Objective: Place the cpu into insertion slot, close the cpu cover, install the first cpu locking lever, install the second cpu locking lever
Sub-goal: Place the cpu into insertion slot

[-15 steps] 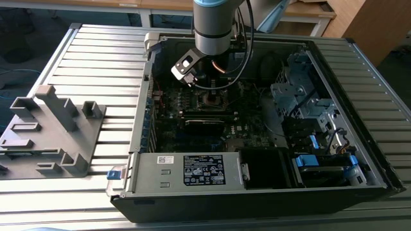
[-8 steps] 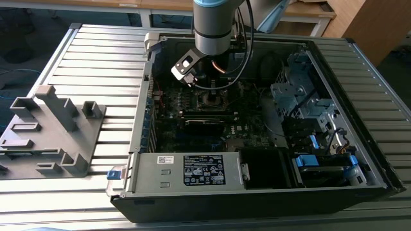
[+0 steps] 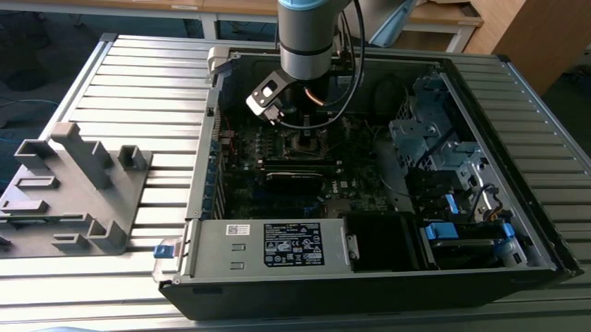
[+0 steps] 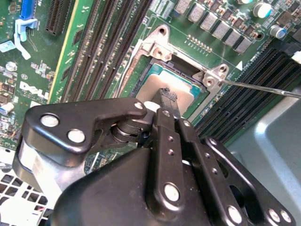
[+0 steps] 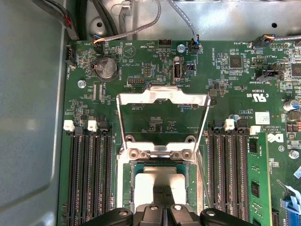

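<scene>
cpu [image 5: 148, 183] in socket [image 5: 123, 181], cpu cover [image 5: 162, 95] raised open

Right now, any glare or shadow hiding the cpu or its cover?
First wrist view: light bounces off the open cpu cover, and the cpu top reads washed pale, edges readable. Second wrist view: the tool blocks much of the cpu, no strong glare. Exterior view: the case interior lies in shadow under the arm.

cpu cover [image 5: 162, 95] open, way down to cpu [image 5: 145, 188] clear; ram slots [image 5: 89, 179] flank both sides.
</scene>
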Robot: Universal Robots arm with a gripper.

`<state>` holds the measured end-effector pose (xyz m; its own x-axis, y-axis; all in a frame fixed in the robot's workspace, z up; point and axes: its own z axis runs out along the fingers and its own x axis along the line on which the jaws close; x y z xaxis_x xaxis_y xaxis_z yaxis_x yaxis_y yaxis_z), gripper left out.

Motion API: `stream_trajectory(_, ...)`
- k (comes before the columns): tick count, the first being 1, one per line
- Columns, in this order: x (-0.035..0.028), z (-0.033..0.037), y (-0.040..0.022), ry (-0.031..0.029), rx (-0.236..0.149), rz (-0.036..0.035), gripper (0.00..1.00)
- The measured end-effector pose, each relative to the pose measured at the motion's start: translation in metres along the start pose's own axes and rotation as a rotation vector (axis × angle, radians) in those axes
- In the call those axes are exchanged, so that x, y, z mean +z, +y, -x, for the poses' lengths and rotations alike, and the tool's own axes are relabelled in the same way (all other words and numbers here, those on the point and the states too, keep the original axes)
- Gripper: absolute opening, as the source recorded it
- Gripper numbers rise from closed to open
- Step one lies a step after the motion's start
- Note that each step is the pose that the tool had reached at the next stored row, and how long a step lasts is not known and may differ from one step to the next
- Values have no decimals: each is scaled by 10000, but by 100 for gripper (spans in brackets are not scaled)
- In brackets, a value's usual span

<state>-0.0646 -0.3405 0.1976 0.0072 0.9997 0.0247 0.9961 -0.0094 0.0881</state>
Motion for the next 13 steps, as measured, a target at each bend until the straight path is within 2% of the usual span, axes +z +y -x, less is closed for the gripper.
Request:
stream_trajectory(4,-14,-4,4,25,3,17,11)
stream_trajectory(7,-67,-2,6,5,1,4,11)
stream_trajectory(13,-72,-2,7,-2,0,2,11)
